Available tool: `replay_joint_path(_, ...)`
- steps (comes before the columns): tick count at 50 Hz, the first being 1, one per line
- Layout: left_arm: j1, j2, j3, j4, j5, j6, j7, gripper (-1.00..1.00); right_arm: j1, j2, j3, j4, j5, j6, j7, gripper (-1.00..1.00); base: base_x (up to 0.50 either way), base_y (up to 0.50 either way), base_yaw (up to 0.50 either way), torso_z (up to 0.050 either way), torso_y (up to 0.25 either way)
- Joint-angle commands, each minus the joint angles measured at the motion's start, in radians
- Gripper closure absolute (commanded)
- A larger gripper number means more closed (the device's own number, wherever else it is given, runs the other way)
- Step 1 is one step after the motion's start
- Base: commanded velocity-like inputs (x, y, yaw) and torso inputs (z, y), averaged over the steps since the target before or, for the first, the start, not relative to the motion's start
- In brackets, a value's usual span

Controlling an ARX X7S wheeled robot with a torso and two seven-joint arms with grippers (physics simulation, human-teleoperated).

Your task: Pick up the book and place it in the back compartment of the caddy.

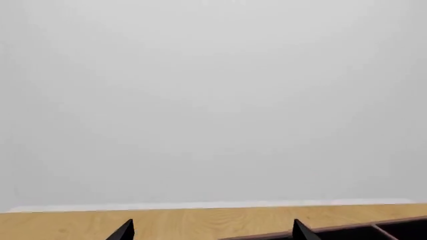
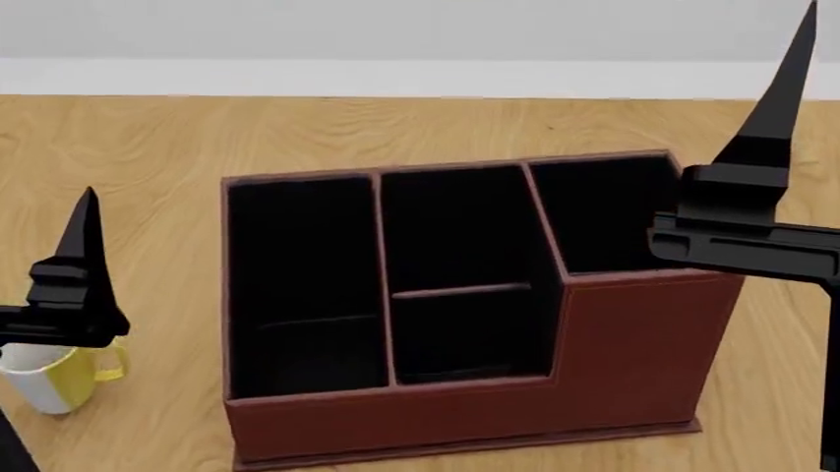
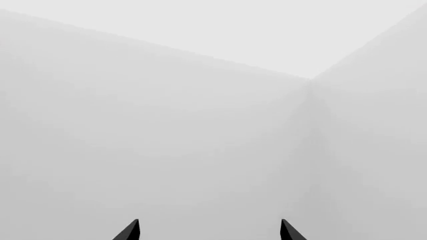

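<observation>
The dark red-brown caddy stands on the wooden table in the middle of the head view. Its middle column is split by a thin reddish crossbar; the back compartment is the far half and looks empty. Only a dark edge of what is likely the book shows, in the head view's bottom left corner. My left gripper is open and empty; one of its fingers stands upright left of the caddy, and a caddy corner shows in the left wrist view. My right gripper is open and empty, facing bare wall; one of its fingers rises by the caddy's right back corner.
A yellow-and-white mug stands at the left, partly behind my left gripper. The wooden table runs back to a white wall. The caddy has a long left cell and a raised right cell.
</observation>
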State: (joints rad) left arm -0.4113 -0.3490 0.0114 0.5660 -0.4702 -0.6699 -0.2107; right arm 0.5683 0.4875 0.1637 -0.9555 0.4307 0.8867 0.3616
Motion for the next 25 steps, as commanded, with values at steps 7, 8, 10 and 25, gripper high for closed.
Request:
replay_joint_path(7,0.007,-0.003,0.006,-0.008,0.003,0.020,-0.001,-1.00,-0.006,0.007,0.000,0.002,0.010,-0.010,0.010,-1.00,0.36,0.00,0.00,0.000,0.001)
replay_joint_path(8,0.007,-0.003,0.004,-0.007,0.001,0.020,-0.002,-1.00,-0.007,0.008,-0.002,0.003,0.009,-0.011,0.010,-1.00,0.36,0.00,0.00,0.000,0.000)
replay_joint_path(10,0.007,-0.004,0.005,-0.007,0.002,0.020,-0.003,-1.00,-0.008,0.009,-0.002,0.003,0.011,-0.012,0.012,-1.00,0.36,0.00,0.00,0.000,0.000)
replay_joint_path(25,0.012,-0.007,0.003,-0.003,-0.007,0.025,-0.007,-1.00,-0.015,0.014,0.006,0.002,0.028,-0.021,0.017,-1.00,0.20,0.00,0.00,0.000,0.001)
